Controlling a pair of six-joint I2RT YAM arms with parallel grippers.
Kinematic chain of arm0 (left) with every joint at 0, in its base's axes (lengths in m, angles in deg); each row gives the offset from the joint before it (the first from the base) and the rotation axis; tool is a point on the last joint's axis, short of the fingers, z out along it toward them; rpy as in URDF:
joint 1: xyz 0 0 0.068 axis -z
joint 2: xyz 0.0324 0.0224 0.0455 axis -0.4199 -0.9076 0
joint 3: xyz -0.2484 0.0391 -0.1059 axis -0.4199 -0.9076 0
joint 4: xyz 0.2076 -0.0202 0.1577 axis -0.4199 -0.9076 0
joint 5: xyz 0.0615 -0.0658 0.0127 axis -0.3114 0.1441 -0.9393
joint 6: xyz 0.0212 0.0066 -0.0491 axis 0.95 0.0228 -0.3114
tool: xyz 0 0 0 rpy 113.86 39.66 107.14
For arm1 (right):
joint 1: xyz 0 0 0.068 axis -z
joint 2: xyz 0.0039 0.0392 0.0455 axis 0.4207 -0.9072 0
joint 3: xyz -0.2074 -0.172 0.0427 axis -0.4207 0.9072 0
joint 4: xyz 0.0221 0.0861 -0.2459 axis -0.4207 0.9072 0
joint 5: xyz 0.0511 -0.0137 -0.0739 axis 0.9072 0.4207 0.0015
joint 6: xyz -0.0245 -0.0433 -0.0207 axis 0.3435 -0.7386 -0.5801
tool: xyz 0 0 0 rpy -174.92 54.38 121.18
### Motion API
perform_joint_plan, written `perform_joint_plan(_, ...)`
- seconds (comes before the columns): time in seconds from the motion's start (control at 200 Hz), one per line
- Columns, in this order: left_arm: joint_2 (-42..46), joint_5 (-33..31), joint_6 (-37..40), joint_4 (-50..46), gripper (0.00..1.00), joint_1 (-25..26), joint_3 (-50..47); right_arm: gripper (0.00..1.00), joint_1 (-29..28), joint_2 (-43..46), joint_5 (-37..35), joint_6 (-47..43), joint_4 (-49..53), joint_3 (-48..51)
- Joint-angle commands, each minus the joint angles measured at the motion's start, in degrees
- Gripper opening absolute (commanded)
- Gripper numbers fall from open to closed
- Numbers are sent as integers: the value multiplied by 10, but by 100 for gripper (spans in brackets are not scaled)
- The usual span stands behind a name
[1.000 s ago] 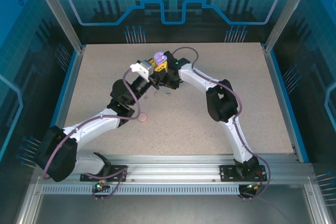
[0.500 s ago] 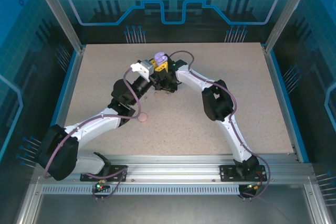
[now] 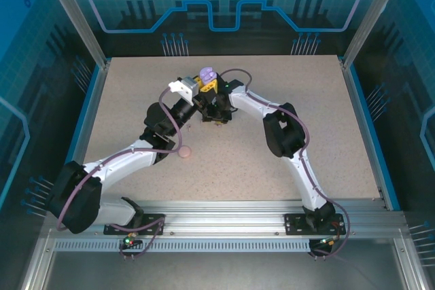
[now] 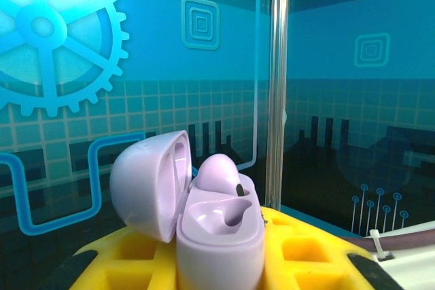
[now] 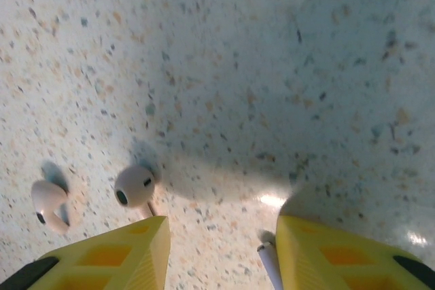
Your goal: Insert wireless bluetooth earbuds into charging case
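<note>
- The table [image 3: 272, 161] is hard and flat, so a small thing can slide on it.
- The left gripper [image 4: 221, 263] is clamped on the purple case [image 4: 217, 225]. The lid is open and one purple earbud [image 4: 219, 173] is seated.
- The right gripper [image 5: 221, 236] hovers low with its fingers apart, holding nothing.
- A pink case [image 3: 185, 153] lies well apart.
- One pale earbud [image 5: 134, 186] lies just beside a finger, with a second earbud [image 5: 49, 202] near it. I judge them light, smooth and easy to flick away, so the round body is the best place to pinch.
</note>
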Motion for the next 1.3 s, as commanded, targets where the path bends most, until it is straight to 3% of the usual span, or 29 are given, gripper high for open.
perform_joint_plan(0.0,-2,-8,-8,33,0,-4,20,45,-10,34,27,-29,24,19)
perform_joint_plan(0.5,3,-11,-18,32,0,-4,21,44,-27,49,92,-104,34,77)
perform_joint_plan(0.76,6,-11,-18,32,0,-4,21,42,-29,127,85,-116,27,132)
perform_joint_plan(1.0,8,-13,-18,33,0,-3,22,54,-22,208,-33,44,30,195)
perform_joint_plan(1.176,6,-15,-21,35,0,-4,24,59,-31,232,-29,195,-9,257)
perform_joint_plan(1.296,7,-15,-21,35,0,-3,26,60,-43,224,-19,250,-30,272)
